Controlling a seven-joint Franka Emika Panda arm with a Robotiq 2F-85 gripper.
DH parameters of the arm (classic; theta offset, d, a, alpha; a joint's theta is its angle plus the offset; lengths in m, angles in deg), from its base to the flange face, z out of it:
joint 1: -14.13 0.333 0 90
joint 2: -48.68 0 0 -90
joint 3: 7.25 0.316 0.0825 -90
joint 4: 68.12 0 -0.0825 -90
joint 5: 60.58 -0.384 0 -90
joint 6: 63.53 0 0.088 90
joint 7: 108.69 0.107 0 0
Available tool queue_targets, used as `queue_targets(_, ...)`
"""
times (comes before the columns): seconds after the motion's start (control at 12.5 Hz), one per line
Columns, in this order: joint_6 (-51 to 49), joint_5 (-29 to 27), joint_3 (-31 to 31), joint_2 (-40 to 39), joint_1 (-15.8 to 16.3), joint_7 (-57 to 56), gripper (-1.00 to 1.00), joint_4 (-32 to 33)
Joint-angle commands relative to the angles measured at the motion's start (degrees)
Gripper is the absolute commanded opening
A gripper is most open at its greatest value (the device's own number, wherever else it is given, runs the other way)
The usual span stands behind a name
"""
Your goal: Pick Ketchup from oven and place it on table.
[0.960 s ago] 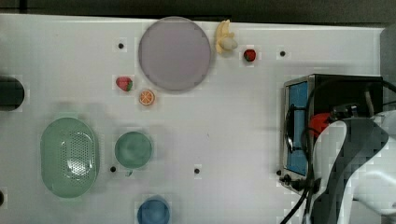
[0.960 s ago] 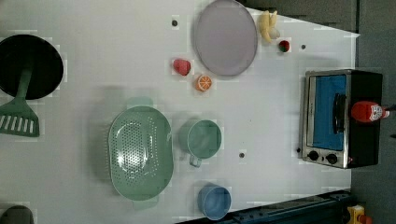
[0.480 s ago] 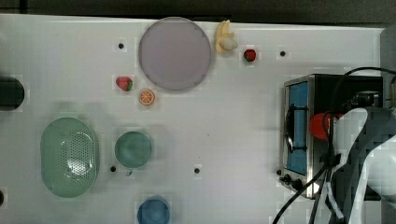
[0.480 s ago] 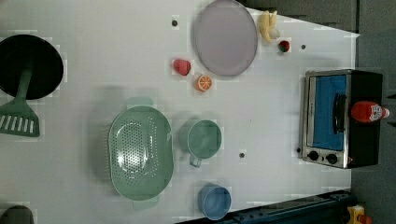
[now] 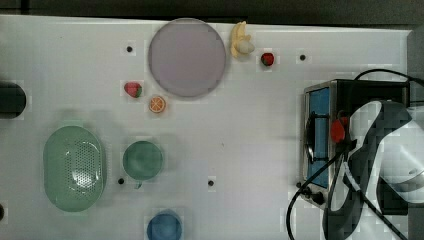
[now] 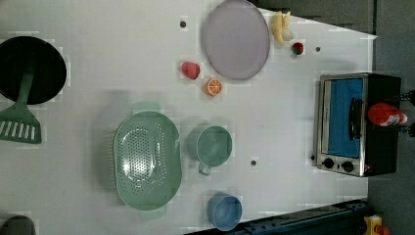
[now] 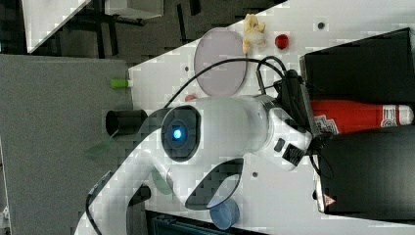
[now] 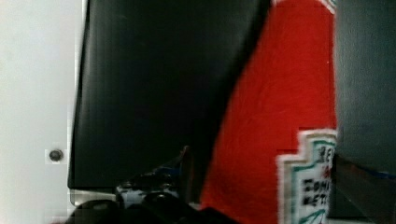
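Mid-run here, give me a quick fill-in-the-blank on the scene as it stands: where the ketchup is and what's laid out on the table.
1. The ketchup lies on top of the ____, not yet on the table.
2. The oven door is ____.
3. In the left view, the orange slice lies beside the pale purple ____.
4. The spatula rests partly on a ____ pan.

Missing words: oven; shut; plate; black

The ketchup (image 7: pixel 362 116) bottle is smooth, glossy red plastic with a printed paper-like label. The oven (image 6: pixel 359 122) has a matt black casing, a brushed silver metal front frame and a blue-tinted glass door (slightly reflective). The desk (image 5: pixel 250 140) surface is matt white and smooth.
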State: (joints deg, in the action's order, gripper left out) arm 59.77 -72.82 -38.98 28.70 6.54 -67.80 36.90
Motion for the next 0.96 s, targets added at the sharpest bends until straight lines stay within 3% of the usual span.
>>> queue_targets(0.08, 0.78, -3.05, -1.25, 0.45, -0.53, -1.16, 1.0, 0.64)
queue_targets(0.16, 0.73, -3.07, -1.27, 0.01, -0.57, -1.16, 1.0, 0.69)
queue_targets(0.32, 0.86, -3.07, -1.16, -0.31, -0.55, -1.16, 0.43, 0.98)
queue_targets(0.4, 0.78, -3.07, -1.17, -0.12, -0.46, -1.16, 0.29, 0.95)
queue_targets(0.72, 0.26, -2.52, -1.17, 0.79, -0.13, -1.37, 0.29, -0.63)
queue_targets(0.96, -5.53, 2.56, -0.77, 4.14, 1.62, -4.36, 0.29, -5.36)
